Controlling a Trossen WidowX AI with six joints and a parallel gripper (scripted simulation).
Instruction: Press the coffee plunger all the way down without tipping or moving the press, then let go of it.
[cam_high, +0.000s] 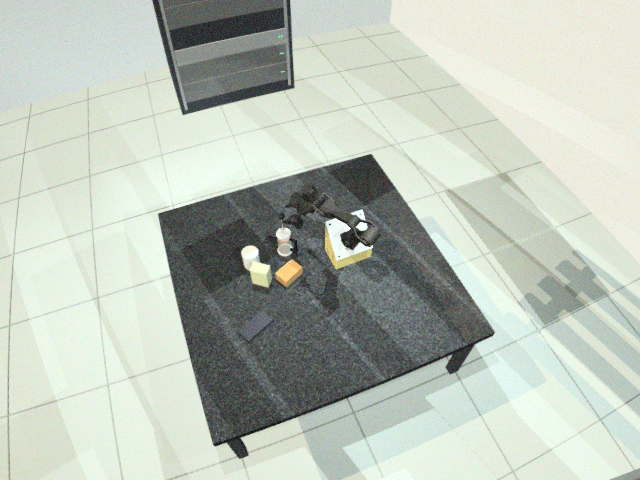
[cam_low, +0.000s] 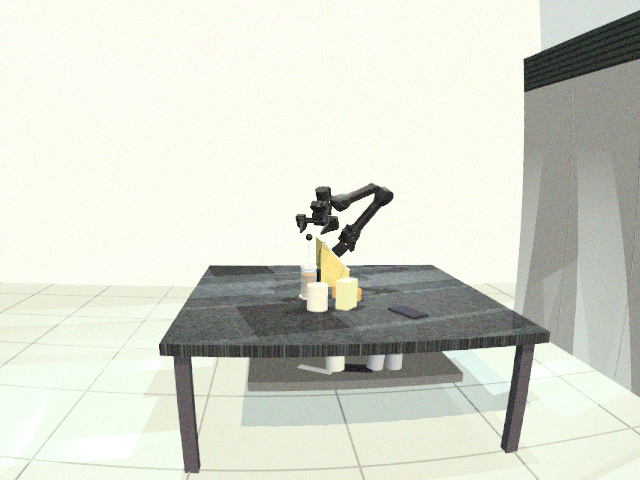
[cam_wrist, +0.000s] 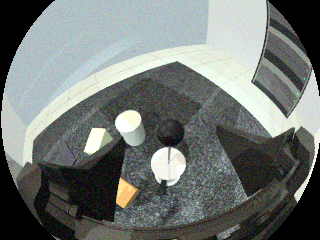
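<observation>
The coffee press (cam_high: 283, 236) (cam_low: 308, 285) (cam_wrist: 168, 163) stands upright on the dark table, with a pale lid and a black side handle. Its plunger is up: a thin rod rises well above the lid to a round black knob (cam_high: 281, 215) (cam_low: 309, 237) (cam_wrist: 170, 132). My gripper (cam_high: 290, 213) (cam_low: 314, 230) (cam_wrist: 172, 135) is open and empty, with its fingers wide apart. In the exterior view the fingertips are slightly above the knob. In the wrist view the knob shows between the fingers, ahead of them. No contact with the knob is visible.
A white cylinder (cam_high: 250, 256) (cam_low: 316, 297) (cam_wrist: 132, 129) and a pale yellow block (cam_high: 261, 274) (cam_low: 345, 294) stand near the press. An orange block (cam_high: 288, 273) (cam_wrist: 126, 193) lies beside them. A dark flat slab (cam_high: 256, 326) (cam_low: 407, 312) lies farther off. A yellow wedge (cam_high: 353, 259) (cam_low: 331, 267) stands by the arm's base.
</observation>
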